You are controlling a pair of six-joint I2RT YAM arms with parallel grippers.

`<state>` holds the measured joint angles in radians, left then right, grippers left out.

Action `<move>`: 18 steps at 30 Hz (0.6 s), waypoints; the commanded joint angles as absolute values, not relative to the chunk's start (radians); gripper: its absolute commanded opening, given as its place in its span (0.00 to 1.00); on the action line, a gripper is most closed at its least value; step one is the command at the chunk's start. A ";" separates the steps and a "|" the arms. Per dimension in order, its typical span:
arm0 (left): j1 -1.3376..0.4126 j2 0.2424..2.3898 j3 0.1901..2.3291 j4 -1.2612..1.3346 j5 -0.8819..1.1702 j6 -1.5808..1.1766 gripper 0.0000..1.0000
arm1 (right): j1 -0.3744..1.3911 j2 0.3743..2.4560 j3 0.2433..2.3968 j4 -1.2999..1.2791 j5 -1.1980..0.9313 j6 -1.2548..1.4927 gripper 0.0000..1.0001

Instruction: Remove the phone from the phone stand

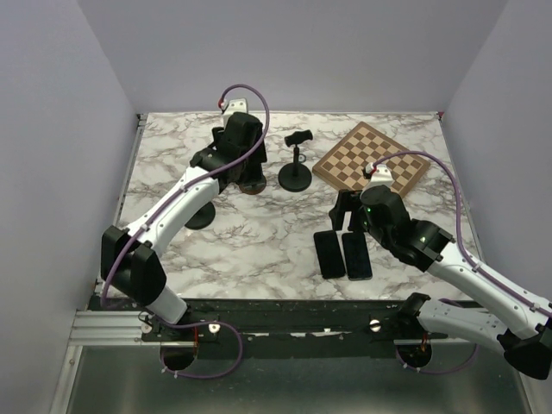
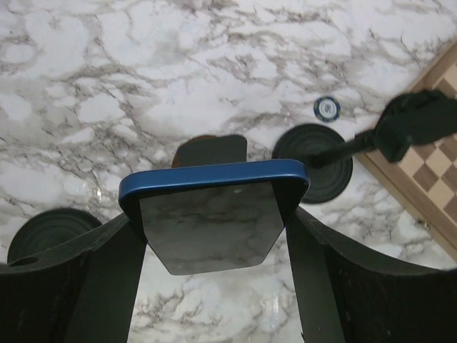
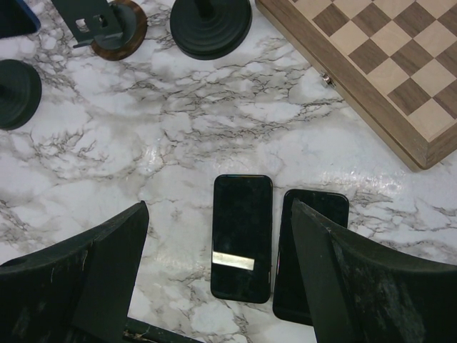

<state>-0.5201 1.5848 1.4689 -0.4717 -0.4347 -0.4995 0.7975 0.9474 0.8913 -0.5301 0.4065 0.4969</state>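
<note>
My left gripper is shut on a blue phone, gripping its two side edges with the screen towards the camera. It holds the phone in the air just above a small stand with a brown round base; phone and stand look apart. In the top view the left gripper hides the phone over that stand. My right gripper is open and empty, hovering over two dark phones that lie flat side by side on the marble table. It also shows in the top view.
A black stand with a round base and a clamp on top stands right of the left gripper. Another black round base sits under the left arm. A chessboard lies at the back right. A small blue disc lies near the black stand.
</note>
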 commanded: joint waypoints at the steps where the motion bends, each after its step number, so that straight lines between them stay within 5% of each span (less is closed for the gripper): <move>1: -0.575 1.467 1.364 -0.582 -0.343 -0.541 0.00 | 0.804 0.945 0.919 -0.554 0.410 0.497 0.88; 9: -0.728 1.368 1.221 -0.718 -0.208 -0.714 0.00 | 0.805 0.936 0.924 -0.554 0.404 0.504 0.88; 18: -0.919 1.633 1.413 -0.965 -0.139 -1.123 0.00 | 0.804 0.916 0.930 -0.574 0.404 0.516 0.88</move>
<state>-0.8631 1.5124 1.3109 -0.8284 -0.1917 -0.8650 0.7975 0.9363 0.8970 -0.5346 0.4061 0.4988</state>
